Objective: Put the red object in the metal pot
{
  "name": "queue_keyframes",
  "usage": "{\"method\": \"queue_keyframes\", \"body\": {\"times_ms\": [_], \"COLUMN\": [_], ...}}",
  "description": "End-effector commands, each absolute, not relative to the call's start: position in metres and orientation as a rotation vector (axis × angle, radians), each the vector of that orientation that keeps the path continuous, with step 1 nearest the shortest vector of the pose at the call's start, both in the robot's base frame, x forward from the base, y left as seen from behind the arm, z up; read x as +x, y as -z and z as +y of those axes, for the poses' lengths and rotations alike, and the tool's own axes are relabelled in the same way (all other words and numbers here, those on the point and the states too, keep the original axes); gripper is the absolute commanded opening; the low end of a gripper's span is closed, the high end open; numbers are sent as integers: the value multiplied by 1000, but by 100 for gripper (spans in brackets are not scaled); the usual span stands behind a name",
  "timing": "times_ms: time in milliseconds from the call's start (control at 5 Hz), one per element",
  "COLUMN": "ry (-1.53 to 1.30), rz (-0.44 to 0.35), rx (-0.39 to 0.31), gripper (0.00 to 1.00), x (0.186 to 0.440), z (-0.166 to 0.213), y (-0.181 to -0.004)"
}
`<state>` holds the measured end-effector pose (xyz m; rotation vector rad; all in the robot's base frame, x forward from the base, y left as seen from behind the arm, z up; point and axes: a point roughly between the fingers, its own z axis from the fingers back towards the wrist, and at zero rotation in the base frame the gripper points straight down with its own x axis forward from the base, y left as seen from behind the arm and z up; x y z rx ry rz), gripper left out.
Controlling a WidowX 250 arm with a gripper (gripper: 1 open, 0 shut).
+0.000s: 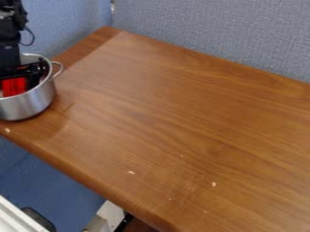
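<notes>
Camera view: red object point(14, 87) inside the metal pot point(27, 104), just beneath the gripper point(17, 74); impossible to tell how far open, or whether gripping it. Pot near the corner of the wooden table point(169, 109). Possible trouble: fingers snagging the pot's rim during withdrawal, dragging or tipping it towards the table edge.

The red object point(14, 87), bright and ridged, sits inside the metal pot point(25, 107), partly hidden; the pot, shiny steel with a rolled rim and side handle, stands upright near the table's corner.
</notes>
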<state>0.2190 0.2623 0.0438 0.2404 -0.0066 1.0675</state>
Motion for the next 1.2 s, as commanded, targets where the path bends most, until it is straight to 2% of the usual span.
{"method": "queue_keyframes", "body": {"times_ms": [0, 200, 600, 1000], "ry": [-1031, -993, -771, -546], "rz": [-38, -18, -1, 30], "rx": [228, 192, 67, 3], "gripper": [100, 100, 100, 100], "x": [229, 233, 251, 258], "z": [285, 291, 270, 245], "y": [-79, -103, -134, -163]}}
